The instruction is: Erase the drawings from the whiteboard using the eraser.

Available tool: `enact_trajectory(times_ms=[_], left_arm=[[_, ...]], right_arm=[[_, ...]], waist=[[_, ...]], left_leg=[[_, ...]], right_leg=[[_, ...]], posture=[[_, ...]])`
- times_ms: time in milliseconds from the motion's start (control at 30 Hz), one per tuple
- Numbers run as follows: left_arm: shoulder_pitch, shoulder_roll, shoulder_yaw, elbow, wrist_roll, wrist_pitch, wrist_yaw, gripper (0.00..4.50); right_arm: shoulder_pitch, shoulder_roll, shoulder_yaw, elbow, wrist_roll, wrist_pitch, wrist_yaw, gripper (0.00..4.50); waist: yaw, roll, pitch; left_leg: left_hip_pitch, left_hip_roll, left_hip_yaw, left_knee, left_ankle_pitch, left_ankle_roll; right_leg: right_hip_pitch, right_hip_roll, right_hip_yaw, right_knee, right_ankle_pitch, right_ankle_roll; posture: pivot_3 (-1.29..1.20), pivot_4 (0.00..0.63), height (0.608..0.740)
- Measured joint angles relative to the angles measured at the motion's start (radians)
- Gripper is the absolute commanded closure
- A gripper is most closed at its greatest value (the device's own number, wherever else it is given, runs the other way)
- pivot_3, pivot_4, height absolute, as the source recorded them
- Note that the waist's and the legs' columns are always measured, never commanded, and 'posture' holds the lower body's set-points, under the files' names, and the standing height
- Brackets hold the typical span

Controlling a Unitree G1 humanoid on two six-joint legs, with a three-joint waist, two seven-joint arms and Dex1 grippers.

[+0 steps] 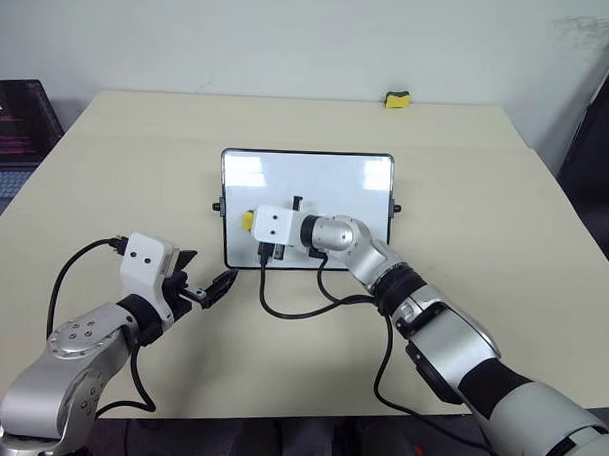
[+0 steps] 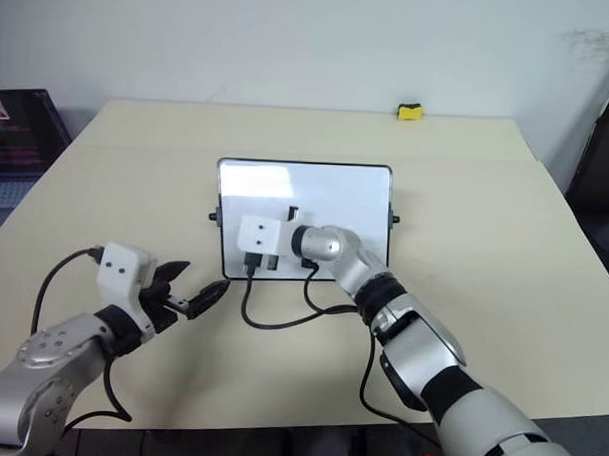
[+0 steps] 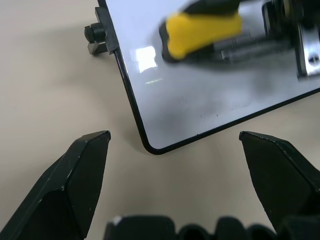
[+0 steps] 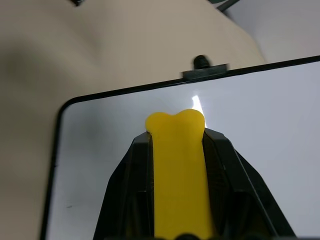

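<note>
Clamped in my right pincer [image 4: 175,150] is the eraser [image 4: 176,170], its yellow tip poking out past the fingers over the whiteboard's [image 1: 316,178] left half. My left pincer [image 1: 204,285] hangs open, empty, over the counter [image 1: 106,181] just off the whiteboard's near-left corner.

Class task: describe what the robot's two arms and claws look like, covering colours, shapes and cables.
Both arms are silver-grey metal with black joint bands. Each wrist carries a boxy white camera housing with small dark holes, and a black cable loops from it. The left claw and right claw have two black, wedge-shaped fingers.
</note>
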Motion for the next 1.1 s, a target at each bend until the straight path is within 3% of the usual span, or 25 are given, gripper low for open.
enact_trajectory(times_ms=[300,467,667,833,1100], left_arm=[[0.0,-0.001,0.0,0.0,0.0,0.0,0.0,0.0],[-0.001,-0.008,-0.003,0.0,-0.001,0.0,-0.001,0.0],[0.003,-0.017,-0.003,-0.01,-0.015,-0.004,-0.01,0.0],[-0.017,0.004,-0.017,-0.023,-0.051,-0.022,-0.095,0.0],[-0.229,0.065,-0.145,0.065,-0.038,-0.12,-0.274,0.0]], right_arm=[[0.018,-0.006,-0.039,-0.048,0.05,0.043,0.02,3.5],[0.073,-0.042,-0.093,-0.182,0.117,0.109,0.053,3.5],[0.21,-0.112,-0.146,-0.542,0.205,0.284,0.122,3.5],[0.401,-0.272,-0.218,-0.939,0.29,0.562,0.193,3.5],[0.693,-0.416,-0.373,-1.324,0.359,0.94,0.125,3.5]], waist=[[0.001,0.0,0.0],[0.0,0.0,0.0],[0.001,0.0,0.0],[0.016,0.0,0.0],[0.023,0.001,0.001]], left_leg=[[-0.001,0.0,0.0,0.001,0.0,0.0],[-0.003,0.0,0.0,0.001,0.0,0.0],[-0.007,0.001,-0.001,0.001,0.0,-0.001],[-0.008,-0.001,0.0,0.002,0.0,-0.001],[-0.007,-0.002,0.002,0.002,0.0,-0.001]], right_leg=[[0.0,0.0,0.0,0.001,0.0,0.0],[-0.001,0.0,-0.001,0.0,0.0,0.0],[-0.003,0.0,-0.001,-0.003,0.0,0.001],[-0.003,-0.002,-0.002,-0.003,-0.001,0.002],[-0.003,0.008,-0.001,-0.002,-0.001,0.002]], posture=[[0.0,0.15,0.74],[0.0,0.15,0.74],[0.0,0.15,0.74],[0.0,0.15,0.74],[0.0,0.15,0.74]])
